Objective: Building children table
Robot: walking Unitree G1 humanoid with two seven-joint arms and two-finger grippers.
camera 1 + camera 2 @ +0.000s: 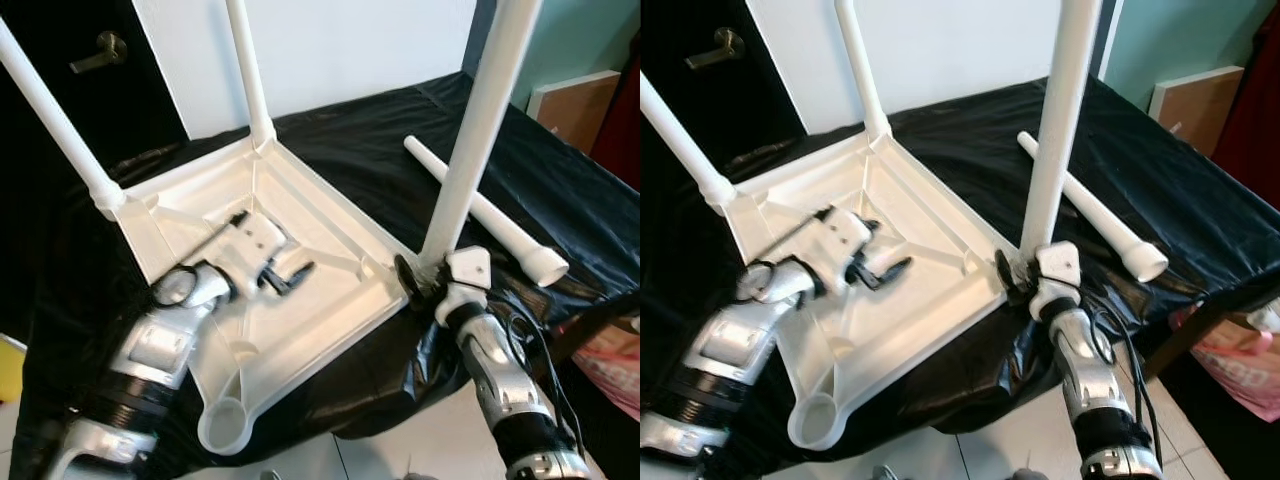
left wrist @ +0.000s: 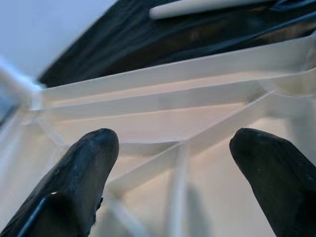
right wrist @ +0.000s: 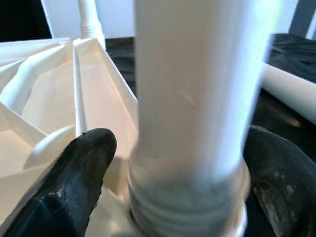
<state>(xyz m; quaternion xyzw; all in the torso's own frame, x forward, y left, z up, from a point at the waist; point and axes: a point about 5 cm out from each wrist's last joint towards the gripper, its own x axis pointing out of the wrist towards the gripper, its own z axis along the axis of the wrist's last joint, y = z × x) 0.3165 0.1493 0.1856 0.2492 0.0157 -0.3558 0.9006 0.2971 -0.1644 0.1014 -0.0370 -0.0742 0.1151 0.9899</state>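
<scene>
1. Lying upside down on a black cloth, a white plastic tabletop shows its ribbed underside, walled by a raised rim like a shallow tray.
2. Three white legs stand in its corner sockets: at ten o'clock, at twelve o'clock, and at three o'clock.
3. The socket at seven o'clock holds no leg.
4. A fourth leg lies loose on the cloth, just beyond the three o'clock corner.
5. The left gripper hovers inside the tray, fingers spread apart, holding nothing.
6. The right gripper sits at the three o'clock leg's base, its fingers straddling the threaded end; I cannot tell whether they press on it.
</scene>
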